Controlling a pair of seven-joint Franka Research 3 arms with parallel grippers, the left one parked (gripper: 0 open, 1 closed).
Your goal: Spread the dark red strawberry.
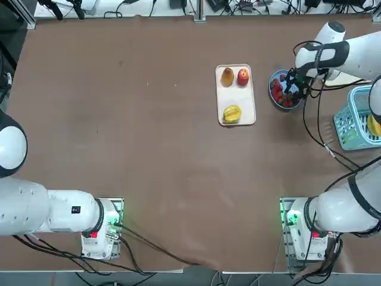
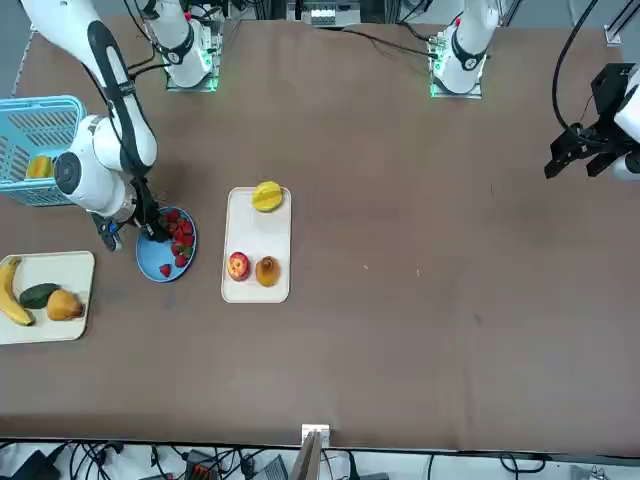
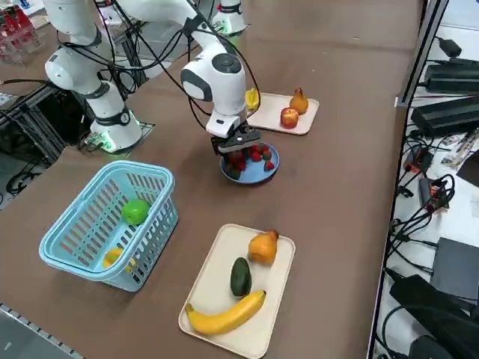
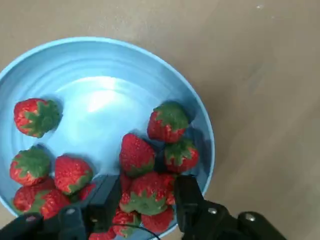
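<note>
The right gripper [image 4: 146, 202] is lowered into the blue bowl [image 4: 200, 120], its fingers [image 4: 186, 197] set either side of several dark red strawberries [image 4: 146, 192]; whether they grip any cannot be told. The front and right side views show a banana tray [image 2: 75, 300] beside the bowl.

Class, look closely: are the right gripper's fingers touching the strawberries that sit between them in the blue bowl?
Cannot tell. In the wrist view the right gripper straddles several strawberries in the blue bowl; both fingers sit at their sides, but no clear gap or contact shows.
</note>
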